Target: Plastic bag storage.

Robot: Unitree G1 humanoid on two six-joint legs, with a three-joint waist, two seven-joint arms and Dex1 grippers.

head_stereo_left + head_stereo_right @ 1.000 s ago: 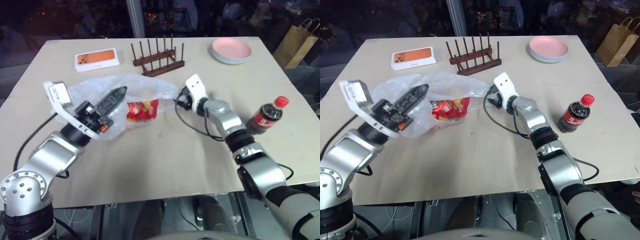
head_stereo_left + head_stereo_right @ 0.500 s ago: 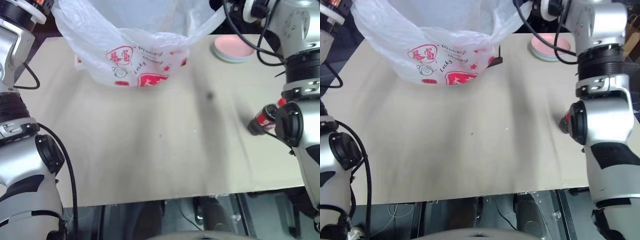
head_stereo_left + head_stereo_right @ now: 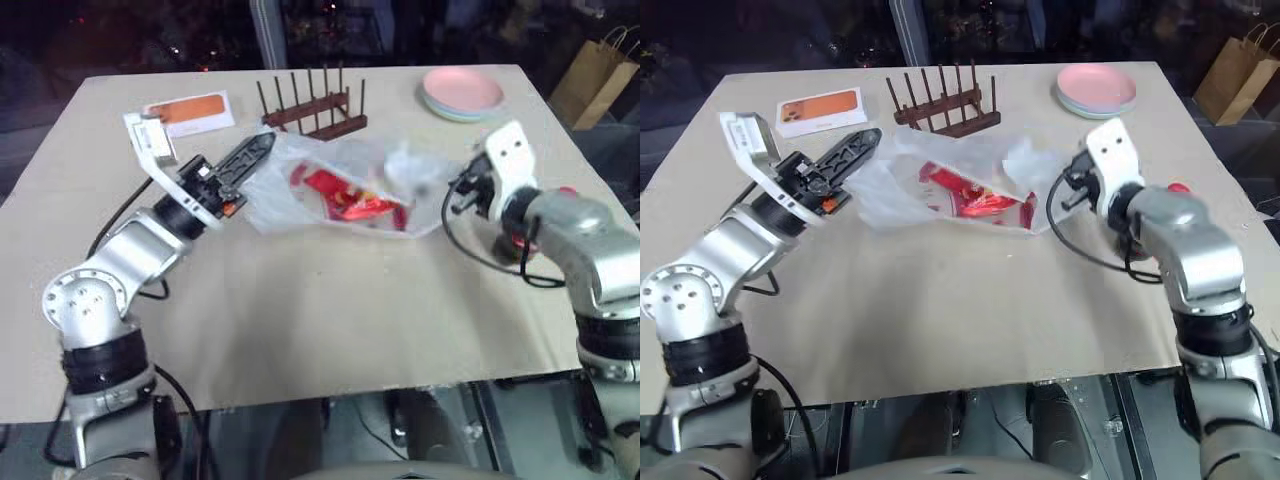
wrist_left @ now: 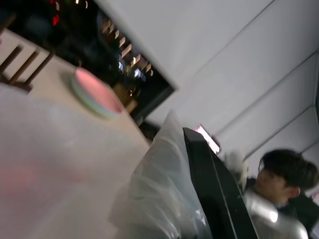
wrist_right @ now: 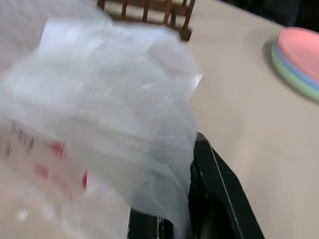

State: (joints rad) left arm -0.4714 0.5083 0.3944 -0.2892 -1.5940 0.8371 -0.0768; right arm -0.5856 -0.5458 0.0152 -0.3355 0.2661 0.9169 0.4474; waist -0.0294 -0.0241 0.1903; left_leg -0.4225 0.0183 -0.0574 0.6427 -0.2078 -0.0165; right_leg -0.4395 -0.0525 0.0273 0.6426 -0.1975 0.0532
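Observation:
The plastic bag [image 3: 335, 180], thin and translucent white, lies crumpled on the middle of the table in front of the rack. A red snack packet [image 3: 348, 197] shows through it. My left gripper [image 3: 252, 153] is at the bag's left end, its black fingers shut together with plastic bunched against them [image 4: 159, 199]. At the bag's right end, my right gripper [image 3: 457, 193] is shut on a fold of the film, which drapes over its fingers [image 5: 219, 194].
A wooden peg rack [image 3: 312, 105] stands just behind the bag. Stacked pink plates [image 3: 462, 95] sit at the back right and an orange phone box [image 3: 188, 110] at the back left. A cola bottle [image 3: 1178, 188] is half hidden behind my right arm. A brown paper bag [image 3: 590, 75] stands beyond the table.
Half a second ago both grippers held the bag high above the table. It is now back down on the table, further right than a second ago.

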